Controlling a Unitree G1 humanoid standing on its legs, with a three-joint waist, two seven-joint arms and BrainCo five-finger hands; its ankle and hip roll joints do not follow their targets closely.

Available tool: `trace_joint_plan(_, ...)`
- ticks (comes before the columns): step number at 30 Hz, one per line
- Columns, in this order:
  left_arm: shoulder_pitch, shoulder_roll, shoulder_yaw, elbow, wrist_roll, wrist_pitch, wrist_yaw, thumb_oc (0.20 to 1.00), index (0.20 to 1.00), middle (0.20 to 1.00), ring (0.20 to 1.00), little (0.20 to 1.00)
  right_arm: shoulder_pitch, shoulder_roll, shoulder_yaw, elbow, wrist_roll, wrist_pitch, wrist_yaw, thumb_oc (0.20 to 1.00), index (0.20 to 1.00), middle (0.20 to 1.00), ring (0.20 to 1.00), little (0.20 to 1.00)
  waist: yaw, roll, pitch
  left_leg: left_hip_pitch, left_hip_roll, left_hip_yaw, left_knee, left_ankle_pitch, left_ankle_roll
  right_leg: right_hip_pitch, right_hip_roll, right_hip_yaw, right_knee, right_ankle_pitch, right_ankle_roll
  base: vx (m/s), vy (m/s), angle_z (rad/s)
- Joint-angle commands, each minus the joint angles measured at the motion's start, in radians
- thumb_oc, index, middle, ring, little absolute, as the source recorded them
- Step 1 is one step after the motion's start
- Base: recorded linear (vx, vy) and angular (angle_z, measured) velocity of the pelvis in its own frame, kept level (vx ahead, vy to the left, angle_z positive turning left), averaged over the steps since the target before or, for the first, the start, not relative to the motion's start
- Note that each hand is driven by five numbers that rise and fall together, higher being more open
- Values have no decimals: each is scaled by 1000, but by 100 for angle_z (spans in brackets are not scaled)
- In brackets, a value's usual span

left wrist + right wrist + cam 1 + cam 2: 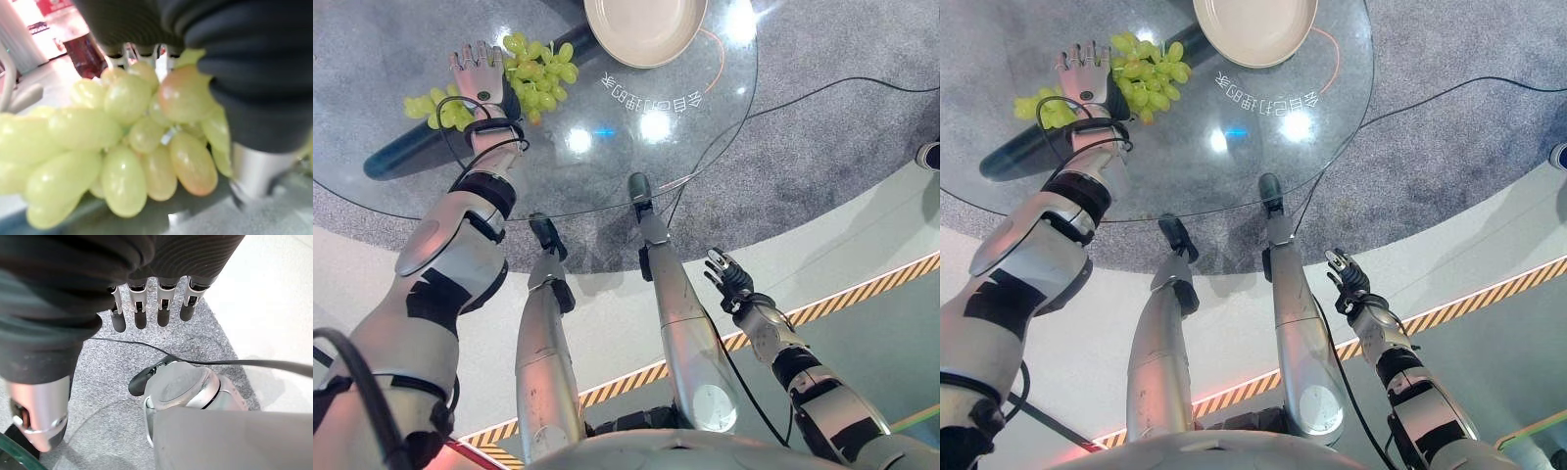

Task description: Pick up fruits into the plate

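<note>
One bunch of green grapes lies on the round glass table, the plate well apart from it at its far edge.

From the head, we see our left hand (478,73) flat, fingers straight, over the middle of the bunch of grapes (540,76), the plate (646,27) on the table (607,157); our right hand (1347,276) hangs low beside the table. At the left wrist, grapes (122,152) sit right under the palm. At the right wrist, our fingers (141,316) hang relaxed over grey carpet (195,342).

Both eye views look steeply down on the glass table (607,166); wrist views sit very close.
</note>
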Motion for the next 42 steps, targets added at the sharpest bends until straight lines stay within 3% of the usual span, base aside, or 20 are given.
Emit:
trace_joint_plan(1,16,56,23,79,55,45,-31,200,200,200,200,200,66,16,9,-60,37,-13,11,1000,1000,1000,1000,1000,0,-31,2,-27,-100,-30,90,-100,52,2,115,-68,38,-26,-61,0,0,0)
trace_joint_plan(22,44,63,26,-3,36,-18,-8,200,200,200,200,200,78,16,-3,-53,20,-10,5,1000,1000,1000,1000,1000,18,-18,2,27,-112,-33,63,-93,54,56,117,-73,24,-27,-62,0,1,0)
trace_joint_plan(33,113,99,103,-81,-114,-155,51,200,200,200,200,200,93,11,-28,-49,-7,-30,0,1000,1000,1000,1000,1000,51,6,2,197,-106,-46,-18,-78,57,208,119,-73,4,-58,-61,-1,39,2)
trace_joint_plan(39,213,166,190,-216,-175,-261,48,200,200,200,200,200,132,15,-68,-106,-15,-65,-2,1000,1000,1000,1000,1000,86,17,2,406,-97,-55,-99,-78,54,408,90,-91,-50,-76,-45,38,63,8)
trace_joint_plan(42,241,186,214,-262,-171,-281,42,200,200,200,200,200,142,17,-81,-138,-16,-80,-1,1000,1000,1000,1000,1000,95,18,2,464,-92,-52,-128,-74,51,466,79,-99,-74,-75,-39,35,57,10)
